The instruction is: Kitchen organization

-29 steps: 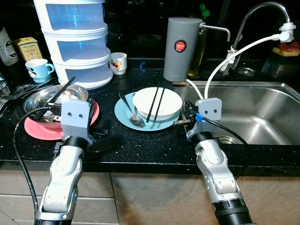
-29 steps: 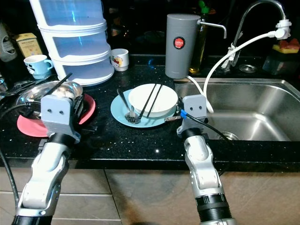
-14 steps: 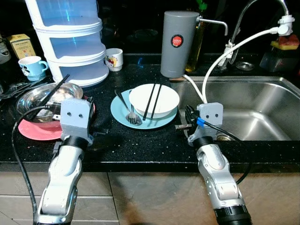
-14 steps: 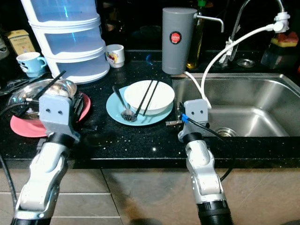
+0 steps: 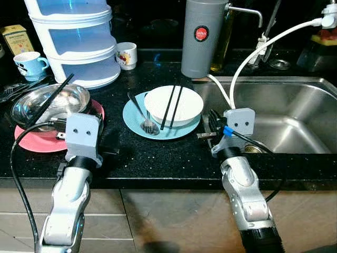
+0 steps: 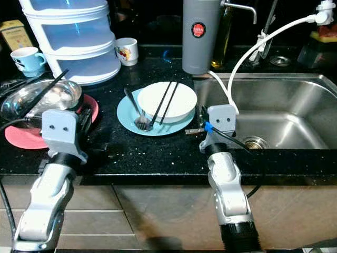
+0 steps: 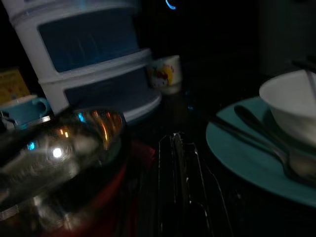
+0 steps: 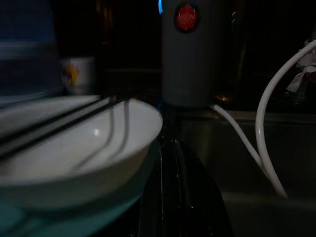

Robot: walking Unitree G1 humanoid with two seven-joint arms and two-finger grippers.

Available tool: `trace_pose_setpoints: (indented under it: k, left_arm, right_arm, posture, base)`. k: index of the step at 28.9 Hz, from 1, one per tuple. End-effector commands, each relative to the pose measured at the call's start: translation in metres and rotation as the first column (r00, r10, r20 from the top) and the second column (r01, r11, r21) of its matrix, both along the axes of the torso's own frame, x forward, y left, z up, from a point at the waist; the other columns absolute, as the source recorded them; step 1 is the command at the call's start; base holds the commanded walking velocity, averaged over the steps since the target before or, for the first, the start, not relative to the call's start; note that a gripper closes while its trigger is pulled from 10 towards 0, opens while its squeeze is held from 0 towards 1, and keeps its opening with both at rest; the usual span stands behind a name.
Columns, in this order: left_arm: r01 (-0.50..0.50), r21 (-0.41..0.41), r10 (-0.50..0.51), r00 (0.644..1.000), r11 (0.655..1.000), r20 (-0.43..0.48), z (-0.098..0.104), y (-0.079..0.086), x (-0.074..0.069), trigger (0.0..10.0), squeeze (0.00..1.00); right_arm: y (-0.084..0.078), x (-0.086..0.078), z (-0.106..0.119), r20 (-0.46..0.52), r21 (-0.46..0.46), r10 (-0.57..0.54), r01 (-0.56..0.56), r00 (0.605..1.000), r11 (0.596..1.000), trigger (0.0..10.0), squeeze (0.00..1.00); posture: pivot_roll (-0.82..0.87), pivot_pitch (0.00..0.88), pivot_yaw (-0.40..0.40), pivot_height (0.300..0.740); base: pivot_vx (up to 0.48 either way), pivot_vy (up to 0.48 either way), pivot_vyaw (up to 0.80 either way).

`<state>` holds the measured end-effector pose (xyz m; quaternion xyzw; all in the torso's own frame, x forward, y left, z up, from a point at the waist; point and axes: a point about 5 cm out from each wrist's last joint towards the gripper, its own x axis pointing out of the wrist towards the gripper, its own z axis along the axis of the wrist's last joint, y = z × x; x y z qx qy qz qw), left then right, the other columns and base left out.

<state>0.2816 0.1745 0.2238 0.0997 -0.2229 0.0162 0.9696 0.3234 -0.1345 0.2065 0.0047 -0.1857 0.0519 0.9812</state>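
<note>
The right gripper [image 8: 170,197] is closed and holds nothing. It sits low on the black surface [image 5: 158,158]. The white bowl [image 5: 174,104] with two chopsticks [image 5: 172,107] is at its 10 o'clock. The left gripper [image 7: 177,182] is closed too, beside the steel bowl [image 5: 50,103] on the pink plate [image 5: 39,142].

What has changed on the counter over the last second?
Nothing on the counter moved; the camera shifted. The white bowl with black chopsticks across it sits on the light blue plate as before. Left gripper by the steel bowl and right gripper beside the sink took hold of nothing.
</note>
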Motion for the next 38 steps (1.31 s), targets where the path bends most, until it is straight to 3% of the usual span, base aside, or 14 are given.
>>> trace_pose_setpoints:
  k: [1, 4, 9, 13, 33, 38]
  left_arm:
    - [-0.002, 0.005, 0.002, 0.999, 1.000, 0.037, 0.009, 0.002, 0.001, 10.0, 0.00]
    - [0.002, -0.004, -0.002, 0.997, 1.000, 0.076, 0.020, 0.002, 0.002, 10.0, 0.00]
    - [0.048, -0.018, -0.046, 0.993, 0.999, 0.107, 0.031, -0.004, 0.003, 10.0, 0.00]
    - [0.057, -0.024, -0.054, 0.993, 0.998, 0.108, 0.031, -0.006, 0.003, 10.0, 0.00]
    - [0.071, -0.040, -0.066, 0.993, 0.997, 0.101, 0.027, -0.007, 0.006, 10.0, 0.00]
    - [0.064, -0.042, -0.062, 0.997, 0.997, 0.052, 0.019, -0.006, 0.009, 10.0, 0.00]
  right_arm:
    - [-0.001, -0.004, 0.020, 0.107, 0.074, 0.019, -0.027, 0.994, 0.997, 10.0, 0.00]
    - [-0.001, -0.006, 0.033, 0.164, 0.108, 0.024, -0.042, 0.986, 0.993, 10.0, 0.00]
    - [-0.001, -0.001, 0.030, 0.140, 0.089, 0.018, -0.031, 0.990, 0.996, 10.0, 0.00]
    - [-0.002, -0.001, 0.028, 0.128, 0.080, 0.016, -0.027, 0.992, 0.996, 10.0, 0.00]
    - [-0.002, 0.002, 0.022, 0.101, 0.068, 0.031, -0.038, 0.994, 0.997, 10.0, 0.00]
    - [0.000, 0.001, 0.019, 0.088, 0.066, 0.039, -0.045, 0.995, 0.997, 10.0, 0.00]
  posture:
    - [0.02, 0.115, 0.001, 0.740]
    - [0.03, 0.106, 0.001, 0.740]
    - [0.02, 0.081, 0.003, 0.740]
    - [0.02, 0.073, 0.003, 0.740]
    - [0.01, 0.043, -0.006, 0.740]
    - [0.01, 0.050, -0.006, 0.740]
  base:
    - [0.000, 0.000, 0.00]
    - [0.000, 0.000, 0.00]
    - [0.000, 0.000, 0.00]
    - [-0.120, 0.000, 0.00]
    - [-0.459, 0.000, 0.00]
    - [0.000, 0.000, 0.00]
